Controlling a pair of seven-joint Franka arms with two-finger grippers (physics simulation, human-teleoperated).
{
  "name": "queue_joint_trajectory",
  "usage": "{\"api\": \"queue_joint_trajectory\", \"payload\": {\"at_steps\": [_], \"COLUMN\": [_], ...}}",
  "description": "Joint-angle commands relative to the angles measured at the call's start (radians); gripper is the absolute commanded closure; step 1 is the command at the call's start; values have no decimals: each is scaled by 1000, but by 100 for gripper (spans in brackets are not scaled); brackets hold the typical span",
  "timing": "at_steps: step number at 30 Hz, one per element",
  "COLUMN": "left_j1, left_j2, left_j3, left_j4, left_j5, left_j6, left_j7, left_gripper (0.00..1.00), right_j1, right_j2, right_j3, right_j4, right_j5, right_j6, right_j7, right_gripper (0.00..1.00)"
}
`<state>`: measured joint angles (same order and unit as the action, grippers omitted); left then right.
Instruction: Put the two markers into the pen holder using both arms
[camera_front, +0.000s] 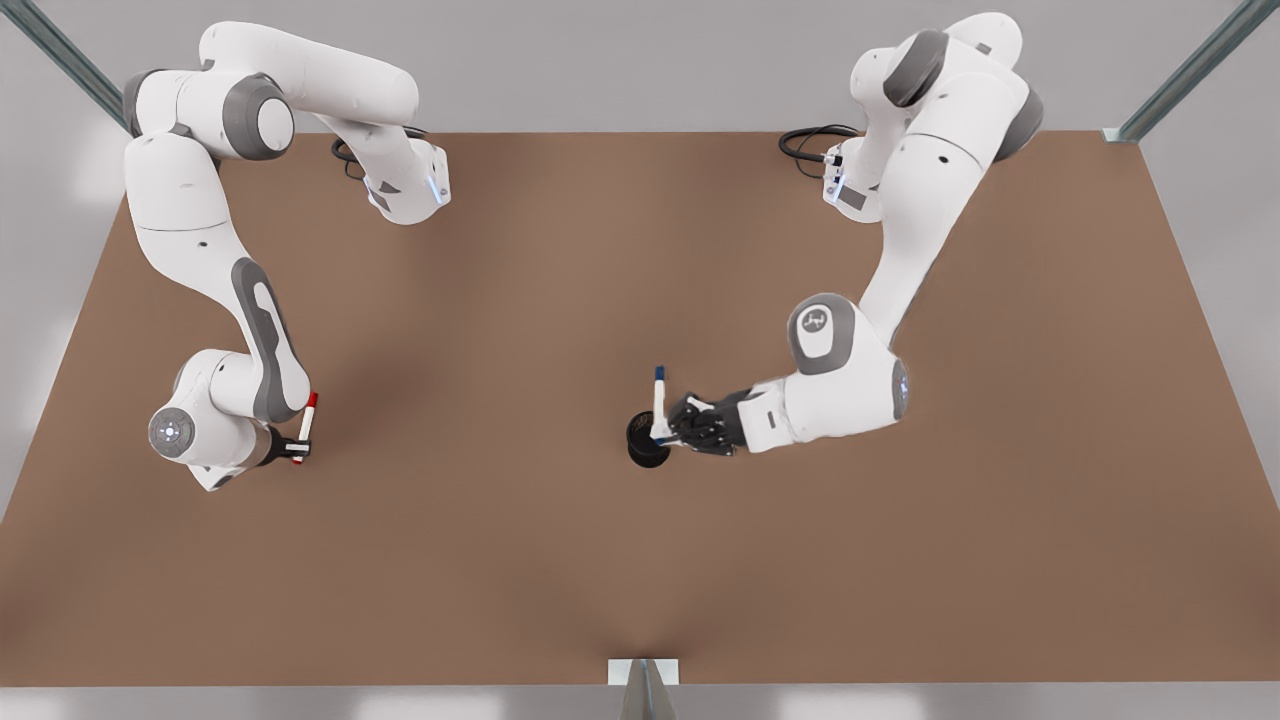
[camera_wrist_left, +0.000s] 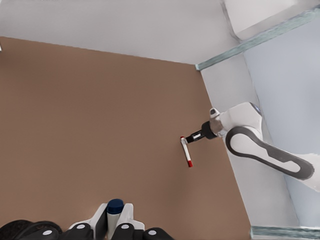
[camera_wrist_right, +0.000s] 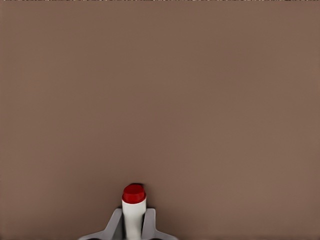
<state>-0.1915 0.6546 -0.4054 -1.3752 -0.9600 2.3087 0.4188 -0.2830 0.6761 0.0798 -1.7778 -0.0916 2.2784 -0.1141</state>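
The blue-capped marker stands upright in my left gripper, which is shut on its lower barrel at the front view's centre. Its lower end meets the rim of the black pen holder; I cannot tell whether it is inside. The left wrist view has the blue cap between the fingers of the left gripper. At the front view's left, my right gripper is shut on the red-capped marker, far from the holder. The right wrist view looks along the red marker in the right gripper.
The brown table stretches wide between the two arms. Metal frame struts rise at the back corners and a bracket sits at the front edge. In the left wrist view, the right arm holds the red marker near the table's edge.
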Motion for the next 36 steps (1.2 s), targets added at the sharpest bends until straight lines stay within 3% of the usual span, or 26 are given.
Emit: {"api": "queue_joint_trajectory", "payload": {"at_steps": [1, 8, 10, 14, 18, 22, 24, 25, 26, 27, 29, 31, 36], "left_j1": [-19, 38, 32, 26, 23, 9, 7, 9, 10, 21, 63, 181, 316], "left_j2": [34, 57, 60, 108, 155, 166, 166, 166, 166, 145, 88, 56, -29], "left_j3": [-3, 3, 2, 2, 0, 0, 0, -1, -7, -4, 0, -1, 3], "left_j4": [-1, -103, -125, -127, -139, -188, -206, -211, -211, -206, -206, -147, 58], "left_j5": [-459, -479, -485, -531, -565, -602, -605, -605, -605, -589, -471, -169, 530], "left_j6": [153, 46, 51, 67, 69, 69, 69, 67, 45, 25, -28, -167, -436], "left_j7": [1758, 2230, 2253, 2350, 2416, 2439, 2445, 2444, 2415, 2356, 2201, 1919, 893], "left_gripper": [79, 79, 79, 79, 79, 79, 79, 76, 10, 0, 0, 0, 0], "right_j1": [-1, -8, -77, -67, -76, -62, 2, 34, 31, 36, 36, 39, 211], "right_j2": [0, -39, -58, -122, -201, -204, -204, -207, -214, -224, -228, -227, -199], "right_j3": [0, 11, 103, 146, 288, 431, 462, 489, 540, 578, 675, 736, 718], "right_j4": [0, 3, 3, 38, 101, 208, 273, 291, 296, 299, 299, 296, 297], "right_j5": [-2, 1, 3, 3, 1, -3, -2, -3, -3, -7, -20, -46, -53], "right_j6": [0, -36, -42, -144, -169, -158, -157, -160, -160, -154, -51, 41, 371], "right_j7": [-1, -27, -41, -26, 8, 56, 119, 181, 234, 277, 324, 336, 347], "right_gripper": [70, 73, 73, 75, 75, 75, 75, 75, 75, 75, 75, 75, 75]}}
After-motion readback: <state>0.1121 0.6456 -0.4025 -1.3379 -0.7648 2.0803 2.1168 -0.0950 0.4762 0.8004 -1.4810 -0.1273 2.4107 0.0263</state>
